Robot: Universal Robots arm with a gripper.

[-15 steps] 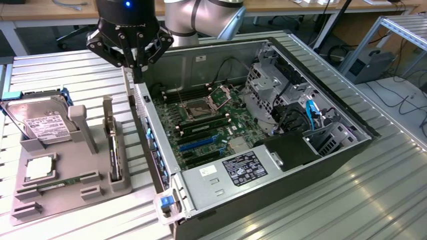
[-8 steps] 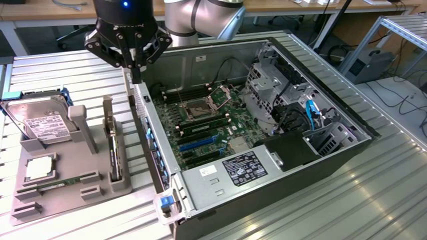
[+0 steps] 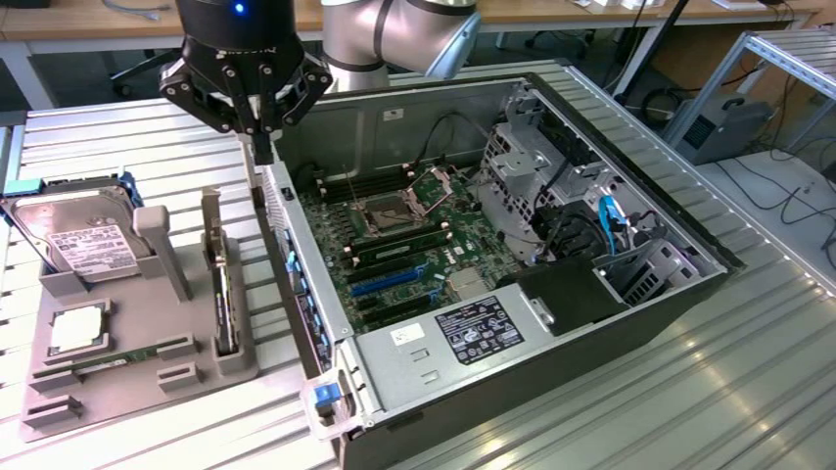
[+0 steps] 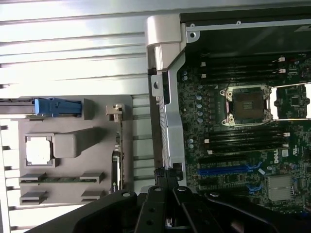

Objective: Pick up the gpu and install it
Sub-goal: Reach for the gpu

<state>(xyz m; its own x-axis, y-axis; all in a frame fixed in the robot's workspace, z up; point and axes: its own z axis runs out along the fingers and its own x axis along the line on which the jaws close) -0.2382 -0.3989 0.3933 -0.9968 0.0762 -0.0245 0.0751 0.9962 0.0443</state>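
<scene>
Up at the upper left of the exterior view, the black gripper (image 3: pixel 265 149) hangs with its fingers pinched together on nothing, just over the near wall of the open grey metal computer case (image 3: pixel 303 294). The gpu (image 3: pixel 223 299), a thin dark card with a silver bracket end, stands on edge in the grey plastic holder (image 3: pixel 112 394) at lower left, untouched. A clean pick, I'd say, wants the fingers parted, squared across the card's top edge near mid-length, then a straight lift so it doesn't bind.

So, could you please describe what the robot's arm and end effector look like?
The arm is silver-grey tubing with rounded joints and a bluish-grey cap. The end effector is black, with bolted linkage fingers and a small blue light on its body.
</scene>
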